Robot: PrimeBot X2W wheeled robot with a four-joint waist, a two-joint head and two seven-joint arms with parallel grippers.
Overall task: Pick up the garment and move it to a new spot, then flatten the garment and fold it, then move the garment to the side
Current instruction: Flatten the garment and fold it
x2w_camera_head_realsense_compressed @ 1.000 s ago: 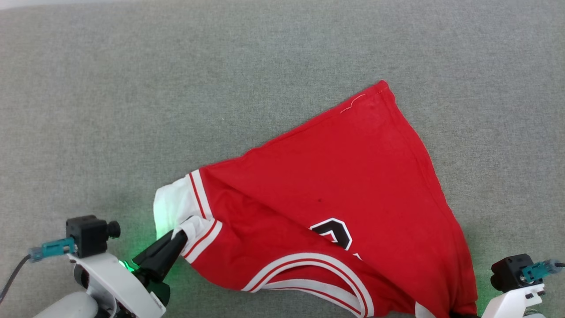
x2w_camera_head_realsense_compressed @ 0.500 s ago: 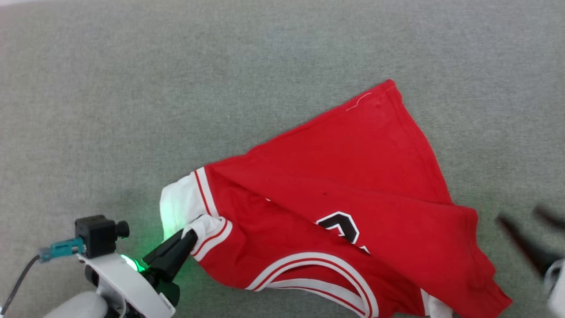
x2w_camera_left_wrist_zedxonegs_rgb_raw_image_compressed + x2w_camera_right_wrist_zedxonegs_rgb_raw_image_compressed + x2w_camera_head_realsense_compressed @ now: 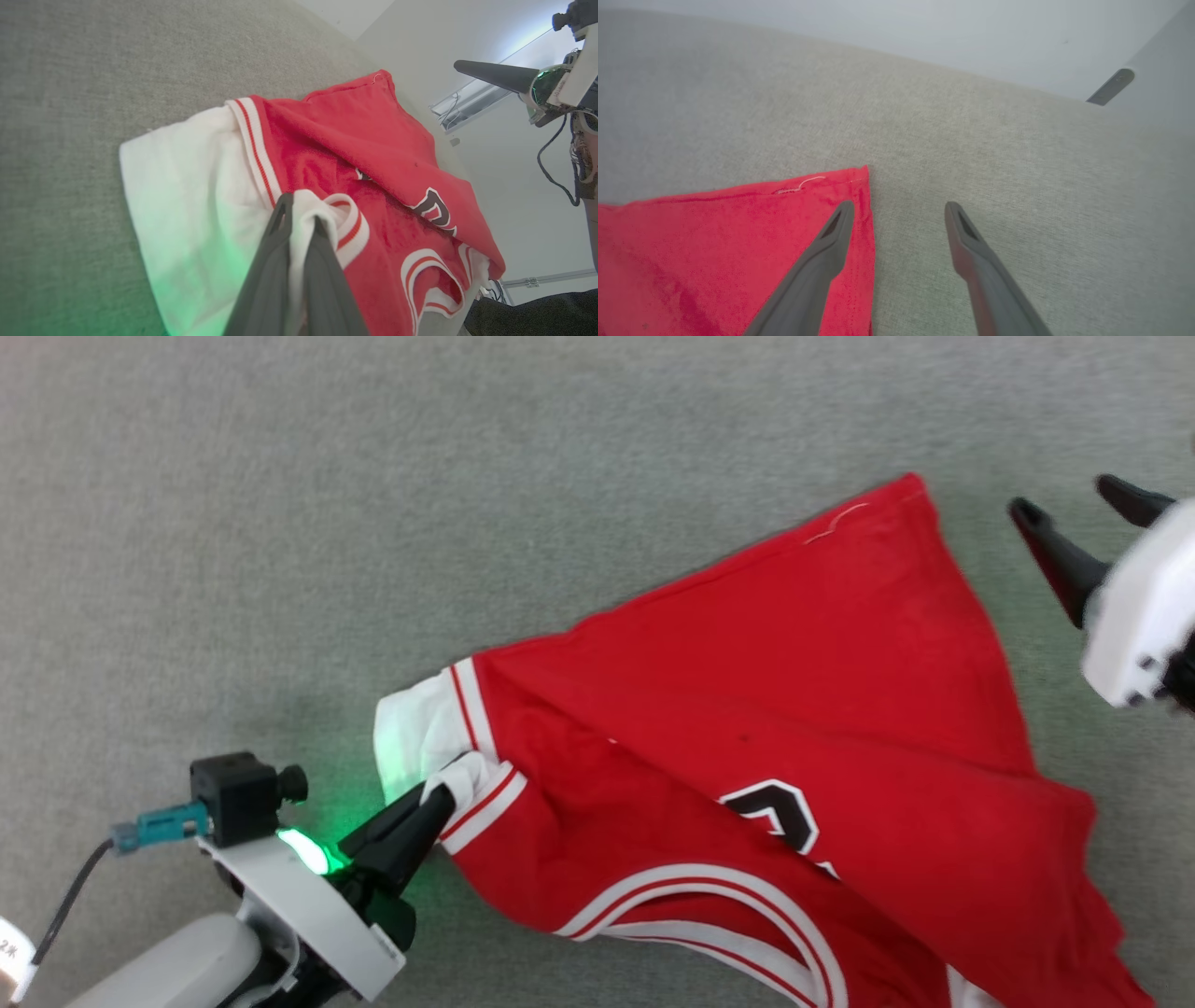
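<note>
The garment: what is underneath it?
The grey fabric surface shows around the garment, which lies on it. Anything beneath the cloth is hidden. The left claw pinches one sleeve end.

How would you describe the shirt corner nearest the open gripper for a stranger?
A red garment lies on the grey surface, one white sleeve pinched by the left gripper. Its far corner sits beside the open right gripper. Unlike the striped ends, it is plain red with a loose white thread.

A grey woven fabric surface (image 3: 373, 523) spreads wide and flat. Beyond its far edge stands a plain pale wall (image 3: 924, 28), softly lit. A green glow (image 3: 350, 784) tints one patch.
</note>
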